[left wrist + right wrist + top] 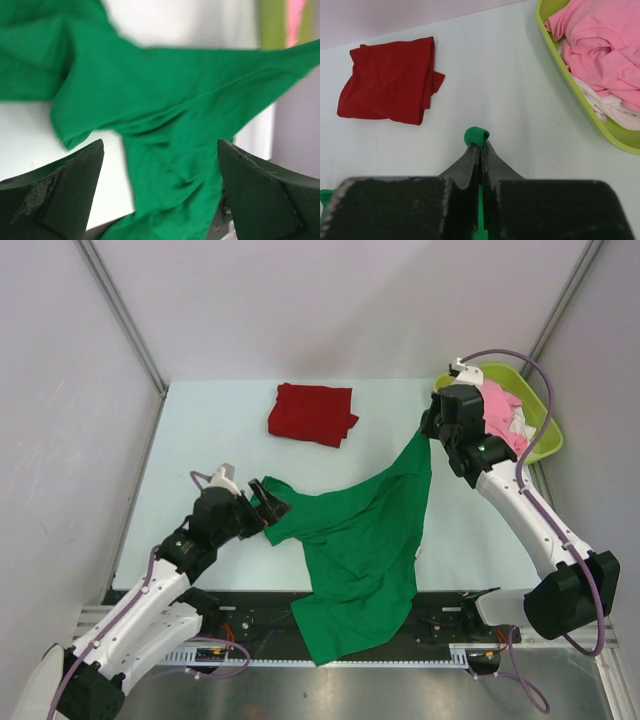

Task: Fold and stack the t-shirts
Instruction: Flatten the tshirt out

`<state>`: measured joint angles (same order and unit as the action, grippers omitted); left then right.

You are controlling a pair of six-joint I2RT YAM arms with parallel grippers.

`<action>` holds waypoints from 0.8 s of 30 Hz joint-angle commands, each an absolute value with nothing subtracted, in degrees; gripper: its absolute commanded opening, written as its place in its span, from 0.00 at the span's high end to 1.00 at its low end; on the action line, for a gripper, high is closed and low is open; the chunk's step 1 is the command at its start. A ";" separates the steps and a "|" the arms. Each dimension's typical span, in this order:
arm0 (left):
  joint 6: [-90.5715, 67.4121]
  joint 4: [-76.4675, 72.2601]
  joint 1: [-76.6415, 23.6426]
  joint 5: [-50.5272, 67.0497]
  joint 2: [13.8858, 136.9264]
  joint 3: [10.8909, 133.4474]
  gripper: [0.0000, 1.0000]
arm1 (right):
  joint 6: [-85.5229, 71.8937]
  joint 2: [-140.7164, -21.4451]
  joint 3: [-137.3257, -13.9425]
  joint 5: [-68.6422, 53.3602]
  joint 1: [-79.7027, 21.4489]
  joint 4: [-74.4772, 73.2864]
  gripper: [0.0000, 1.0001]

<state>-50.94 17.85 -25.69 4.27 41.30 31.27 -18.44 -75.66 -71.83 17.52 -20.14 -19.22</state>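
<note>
Upper right, our right claw (pixel 429 434) clamps the bright green cotton t-shirt (pixel 360 540); our left claw (pixel 160 143) gapes wide.

Pale table (pixel 210 430), folded red t-shirt (pixel 312 413) far centre, lime basket (pixel 547 443) far right, green t-shirt (pixel 360 550) nearer

T-shirts: 2. One green t-shirt (pixel 355 540) spreads from mid-bench over the near edge, one red t-shirt (pixel 312 413) lies folded by the far edge. Baskets: 1, a lime basket (pixel 548 443) at the far right corner. Other clothes, both in it: 2, one pink garment (pixel 497 402) and one white cloth (pixel 520 426). Robot arms: 2. Grippers: 2, left gripper (pixel 272 503) and right gripper (pixel 428 430). Bench (pixel 200 440): 1.
</note>
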 commanded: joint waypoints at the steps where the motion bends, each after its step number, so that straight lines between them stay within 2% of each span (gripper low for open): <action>1: -50.10 23.90 -28.56 -2.02 41.48 26.72 0.02 | -18.72 -72.78 -73.30 18.02 -21.09 -18.10 1.00; 5: -49.66 26.27 -32.24 -8.67 44.20 26.71 0.08 | -18.81 -71.63 -72.86 18.02 -21.71 -18.72 1.00; 9: -49.57 27.60 -35.77 -13.96 48.95 28.21 0.09 | -18.46 -70.67 -71.81 18.19 -21.80 -18.81 1.00; 16: -47.73 26.88 -40.95 -18.45 59.05 30.75 0.15 | -18.46 -69.00 -68.91 17.84 -21.45 -18.28 1.00; 24: -42.19 39.00 -53.43 -31.19 78.54 48.15 0.23 | -19.77 -66.62 -65.13 16.88 -21.27 -17.05 1.00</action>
<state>-46.04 32.12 -48.73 -21.89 71.35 39.48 -18.63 -69.30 -65.91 17.43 -21.63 -19.66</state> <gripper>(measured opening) 0.783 0.010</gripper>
